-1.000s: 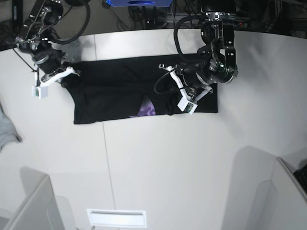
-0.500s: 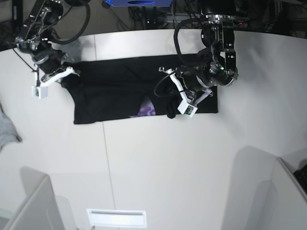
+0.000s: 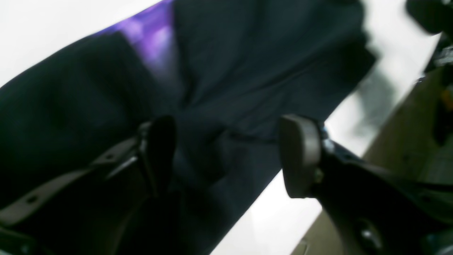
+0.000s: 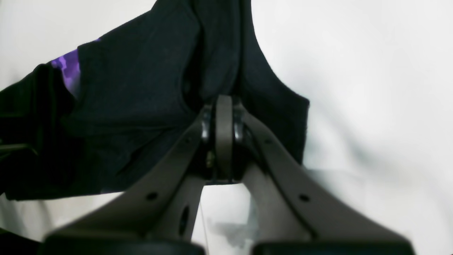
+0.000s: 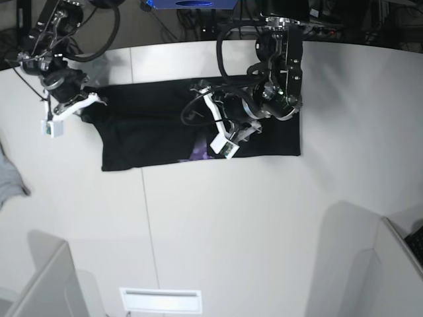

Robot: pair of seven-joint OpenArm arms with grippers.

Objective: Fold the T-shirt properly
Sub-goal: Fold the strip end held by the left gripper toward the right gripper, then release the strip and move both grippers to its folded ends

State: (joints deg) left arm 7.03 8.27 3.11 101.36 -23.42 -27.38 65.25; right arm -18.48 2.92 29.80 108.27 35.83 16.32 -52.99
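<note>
left wrist view: the left gripper stands with its two pads wide apart, one dark pad on the picture's left and one grey pad on the picture's right. nothing is caught between them. the t-shirt lies below and beyond the pads as black cloth with creases running toward the gap. a purple patch of print shows past the dark pad, at the cloth's far edge. the white table shows just beside the grey pad, where the cloth's edge runs slantwise. the picture is blurred, so whether either pad touches the cloth cannot be told.

right wrist view: the right gripper has its jaws pressed together, and a bunched fold of the black t-shirt rises straight from the tips, so it is clamped on the cloth. the cloth spreads away beyond the tips and to the picture's left, where a purple print peeks out at a folded edge. bare table lies to the picture's right of the jaws.

base view: the t-shirt lies as a wide black band across the far part of the table. the right gripper sits at the band's end on the picture's left. the left gripper hangs over the band's middle, just beside the purple print at its near edge.
</note>
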